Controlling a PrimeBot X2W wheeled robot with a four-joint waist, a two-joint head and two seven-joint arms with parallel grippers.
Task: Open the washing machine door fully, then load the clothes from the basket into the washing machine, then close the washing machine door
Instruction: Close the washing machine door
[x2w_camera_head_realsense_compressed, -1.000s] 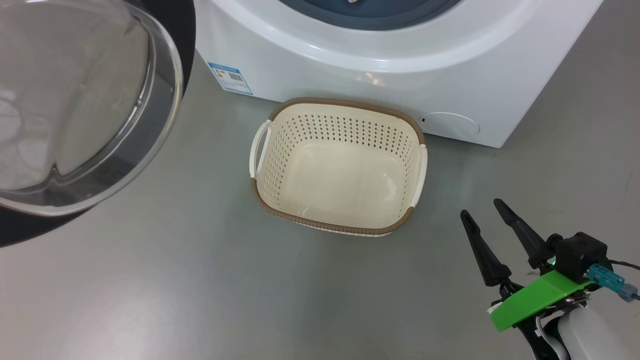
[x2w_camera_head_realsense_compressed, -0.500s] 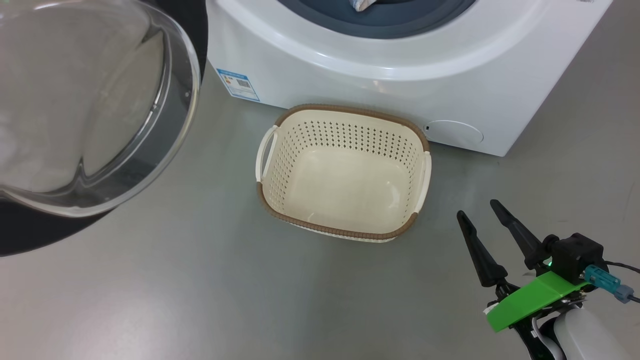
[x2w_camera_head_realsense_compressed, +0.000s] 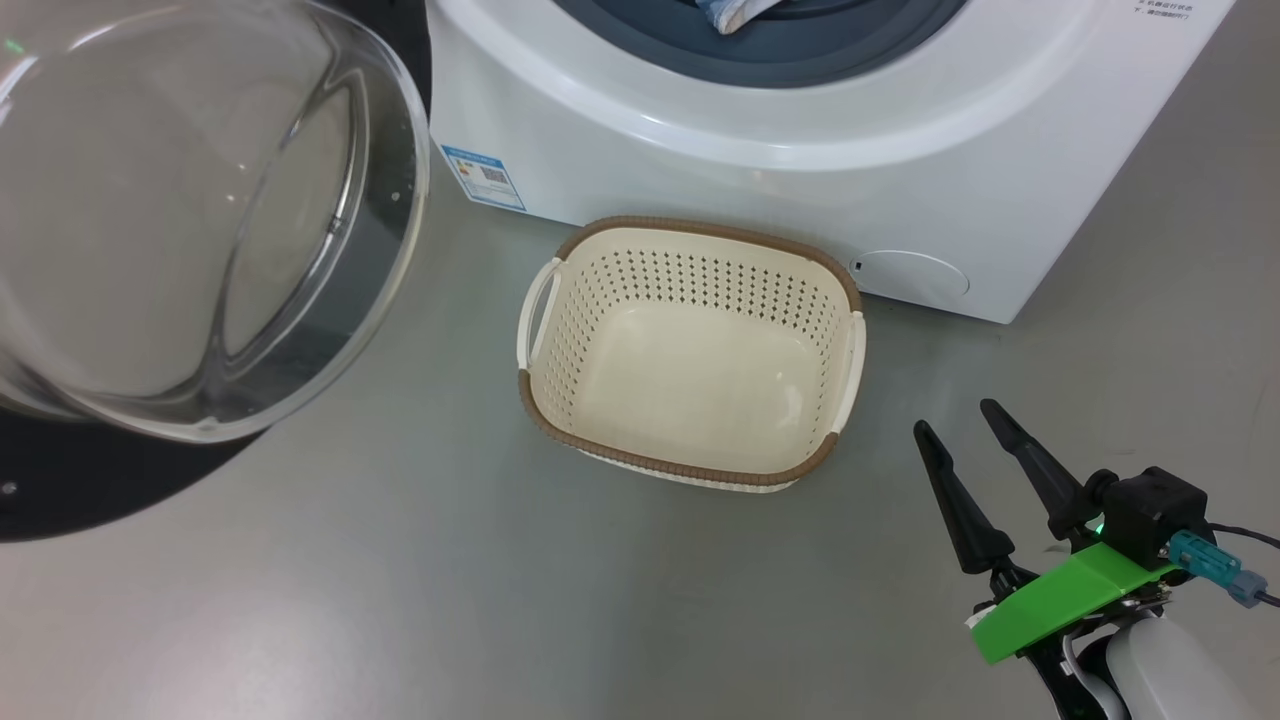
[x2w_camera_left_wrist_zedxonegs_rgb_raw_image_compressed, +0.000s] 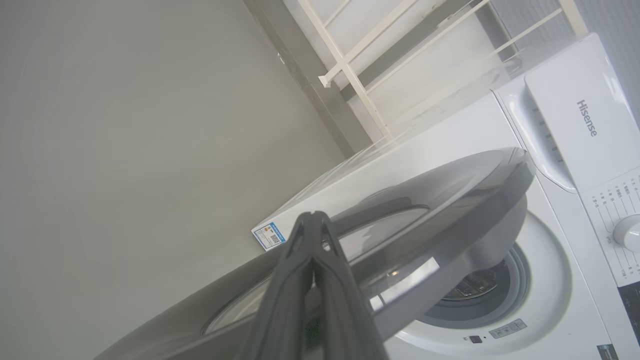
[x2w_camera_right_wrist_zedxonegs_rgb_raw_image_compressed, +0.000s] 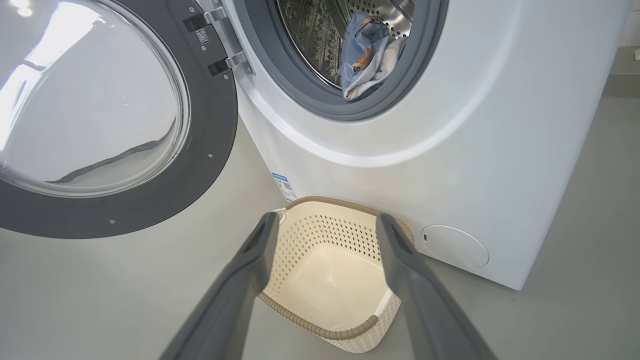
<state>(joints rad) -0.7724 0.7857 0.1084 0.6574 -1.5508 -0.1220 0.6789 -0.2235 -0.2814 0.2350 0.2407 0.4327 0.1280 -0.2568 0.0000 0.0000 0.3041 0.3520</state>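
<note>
While the right pincer (x2w_camera_head_realsense_compressed: 955, 417) hangs spread wide, the basket (x2w_camera_head_realsense_compressed: 700, 228) sits just beyond its fingertips, leftward; the left pincer (x2w_camera_left_wrist_zedxonegs_rgb_raw_image_compressed: 312, 217), pressed together, has the washing machine door (x2w_camera_left_wrist_zedxonegs_rgb_raw_image_compressed: 450, 200) right ahead.

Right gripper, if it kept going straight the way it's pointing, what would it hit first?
The basket or the washer's front, but I can't tell which: the right wrist view shows the open right gripper with the empty basket between its fingers in the image, the washer just behind. Depth is unclear, so which would come first stays open.
</note>
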